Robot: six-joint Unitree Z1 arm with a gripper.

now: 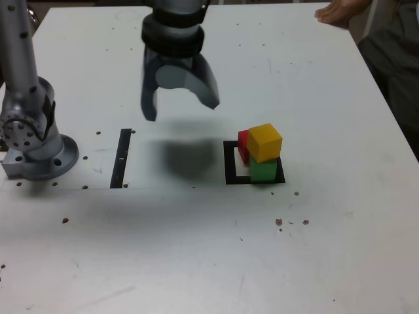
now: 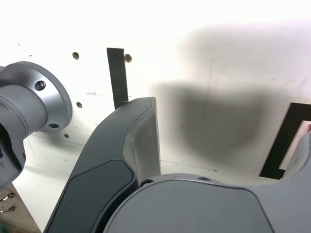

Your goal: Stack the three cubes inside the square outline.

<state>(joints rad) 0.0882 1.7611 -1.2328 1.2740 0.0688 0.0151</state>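
I am seeing three cubes at the outline [image 1: 230, 163]: one green [image 1: 263, 171] sitting on its near edge, one yellow [image 1: 264, 142] resting on it, one red [image 1: 243, 145] touching behind. My pincer [image 1: 180, 108] is hanging wide open, holding nothing, above the table [image 1: 196, 248].

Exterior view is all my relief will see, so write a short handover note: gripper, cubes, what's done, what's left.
Gripper: open, empty, raised above the table to the exterior view's left of the square outline.
Cubes: yellow cube sits on the green cube; red cube is beside them, all at the outline.
Done: two cubes stacked.
Left: red does not look part of the stack; its exact seating is unclear. Check it, then restack if needed.
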